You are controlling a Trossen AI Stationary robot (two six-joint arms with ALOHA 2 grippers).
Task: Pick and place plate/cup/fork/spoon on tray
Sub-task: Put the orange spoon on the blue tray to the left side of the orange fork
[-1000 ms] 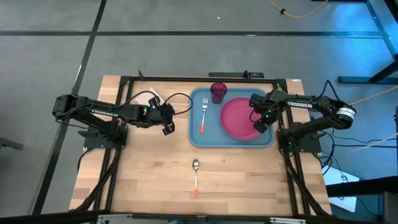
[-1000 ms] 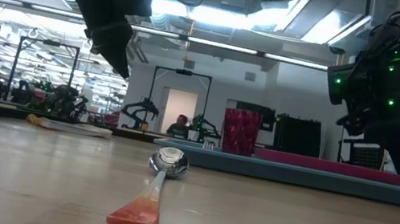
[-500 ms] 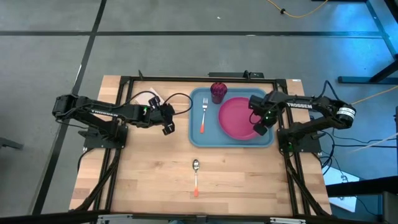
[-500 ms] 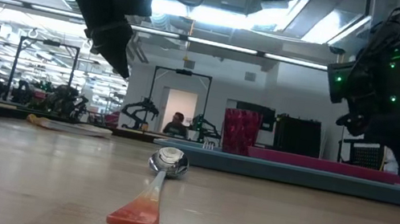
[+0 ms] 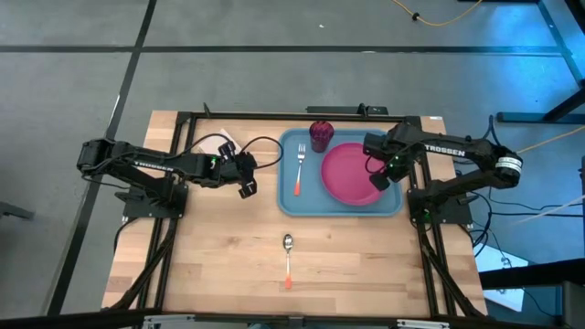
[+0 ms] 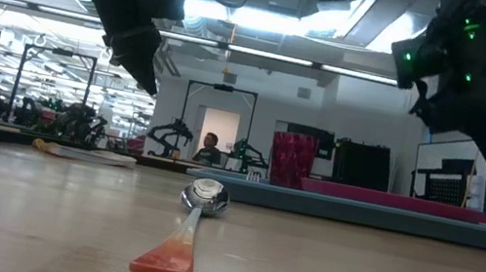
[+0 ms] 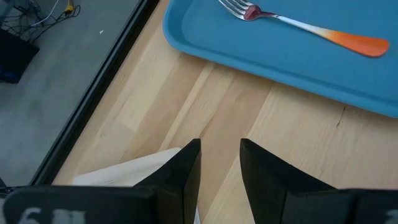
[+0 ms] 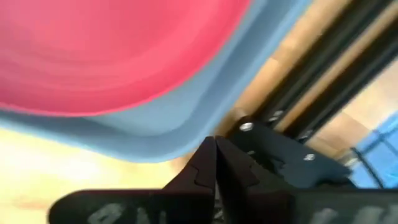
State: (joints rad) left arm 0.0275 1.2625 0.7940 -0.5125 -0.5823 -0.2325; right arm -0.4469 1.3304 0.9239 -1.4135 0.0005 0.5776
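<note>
The light-blue tray point(image 5: 340, 203) lies at the table's far middle. On it the pink plate point(image 5: 349, 174) lies flat, the dark red cup point(image 5: 320, 135) stands at the far edge, and the fork point(image 5: 299, 170) lies at the left, also in the left wrist view point(image 7: 298, 25). The spoon point(image 5: 288, 258) lies on the bare wood nearer the front, bowl toward the tray point(image 6: 203, 195). My right gripper point(image 5: 377, 182) is shut and empty, raised above the plate's right rim point(image 8: 216, 140). My left gripper point(image 5: 248, 188) hangs open and empty left of the tray point(image 7: 221, 146).
A white napkin point(image 5: 214, 144) lies at the far left of the table, under my left arm; its corner shows below my left fingers point(image 7: 124, 177). Black frame rails point(image 5: 292, 116) run along the table's far and side edges. Bare wood surrounds the spoon.
My right gripper has risen from just above the plate's right rim and drifted a little toward the table's far edge, staying shut. The left arm has kept still.
</note>
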